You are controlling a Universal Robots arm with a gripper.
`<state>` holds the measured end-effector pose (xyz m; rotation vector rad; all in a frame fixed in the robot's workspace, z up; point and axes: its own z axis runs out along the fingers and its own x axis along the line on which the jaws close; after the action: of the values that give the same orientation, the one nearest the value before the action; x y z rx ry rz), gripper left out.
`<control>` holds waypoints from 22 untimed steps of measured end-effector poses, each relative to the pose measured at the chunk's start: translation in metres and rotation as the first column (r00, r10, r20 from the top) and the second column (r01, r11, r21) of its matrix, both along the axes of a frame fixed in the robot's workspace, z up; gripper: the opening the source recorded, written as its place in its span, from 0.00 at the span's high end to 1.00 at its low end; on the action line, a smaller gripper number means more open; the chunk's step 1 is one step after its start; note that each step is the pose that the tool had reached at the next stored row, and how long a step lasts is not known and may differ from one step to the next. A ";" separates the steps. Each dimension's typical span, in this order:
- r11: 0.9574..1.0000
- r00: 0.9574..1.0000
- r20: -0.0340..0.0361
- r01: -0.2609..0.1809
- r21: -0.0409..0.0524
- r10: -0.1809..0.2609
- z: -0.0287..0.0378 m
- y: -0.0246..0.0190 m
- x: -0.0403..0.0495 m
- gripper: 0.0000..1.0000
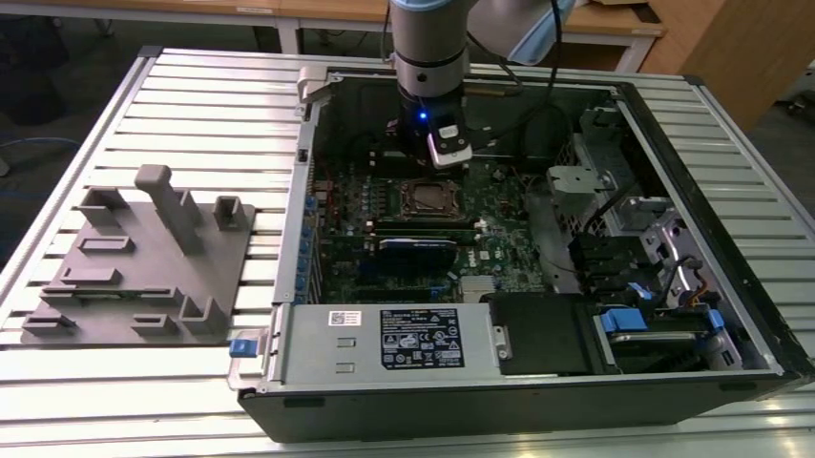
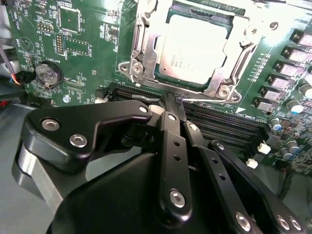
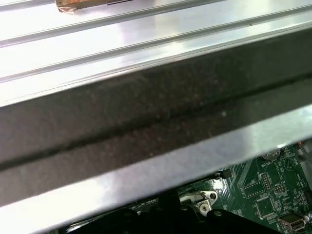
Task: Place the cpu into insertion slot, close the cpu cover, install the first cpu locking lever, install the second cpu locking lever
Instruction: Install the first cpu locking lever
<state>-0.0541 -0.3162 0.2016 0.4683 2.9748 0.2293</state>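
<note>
Cpu (image 2: 195, 48) sits in the insertion slot (image 2: 195, 9), cpu cover (image 2: 145, 46) down around it.
I read the tool (image 2: 175, 100) as narrow, tips together, nothing visibly held, just beside the cover's edge.

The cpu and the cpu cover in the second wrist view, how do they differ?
The cpu is a solid pale-grey square; the cpu cover is an open frame with a window. The cpu sits inside that window; the cpu cover rings it. Both look metallic and lie flat on the green board.

Lab or workshop, slatted aluminium worktable (image 1: 191, 95), opened computer case (image 1: 510, 405), grey fixture (image 1: 134, 262), wooden benches (image 1: 612, 24)
</note>
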 end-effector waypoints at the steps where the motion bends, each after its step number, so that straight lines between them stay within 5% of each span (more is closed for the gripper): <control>1: 1.000 1.000 -0.002 0.000 0.000 0.000 0.0001 0.0000 0.0002 0.90; 7: 1.000 1.000 -0.025 0.000 0.000 0.000 0.0026 -0.0001 0.0021 0.90; 11: 1.000 1.000 -0.026 0.000 0.003 0.000 0.0030 0.0000 0.0021 0.90; 16: 1.000 1.000 -0.026 0.000 0.014 0.000 0.0123 0.0000 0.0022 0.90; 18: 1.000 1.000 -0.025 0.000 0.030 0.001 0.0127 -0.0008 0.0022 0.90; 22: 0.996 1.000 -0.025 0.000 0.086 0.002 0.0127 -0.0053 0.0021 0.90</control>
<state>-0.0521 -0.3214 0.2143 0.4825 2.9987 0.3555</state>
